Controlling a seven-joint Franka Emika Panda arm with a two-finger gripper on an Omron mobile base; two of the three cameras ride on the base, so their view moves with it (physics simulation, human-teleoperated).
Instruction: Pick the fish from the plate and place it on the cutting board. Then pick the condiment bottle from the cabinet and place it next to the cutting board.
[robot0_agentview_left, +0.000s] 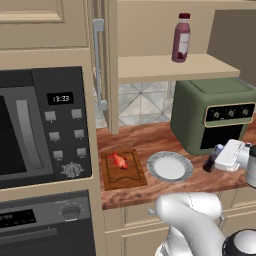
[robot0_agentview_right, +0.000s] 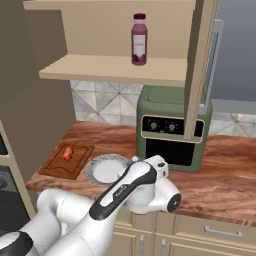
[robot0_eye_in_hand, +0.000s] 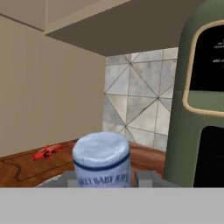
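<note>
The red-orange fish lies on the brown cutting board. Right of the board sits the grey-white plate with nothing on it. My gripper is shut on the condiment bottle, a small dark bottle with a pale blue cap. It is held low over the counter, right of the plate and in front of the green toaster oven. I cannot tell whether its base touches the counter.
The green toaster oven stands close behind the gripper. A taller maroon bottle stands on the open cabinet shelf above. The cabinet door with its grey handle hangs open. A microwave fills the left.
</note>
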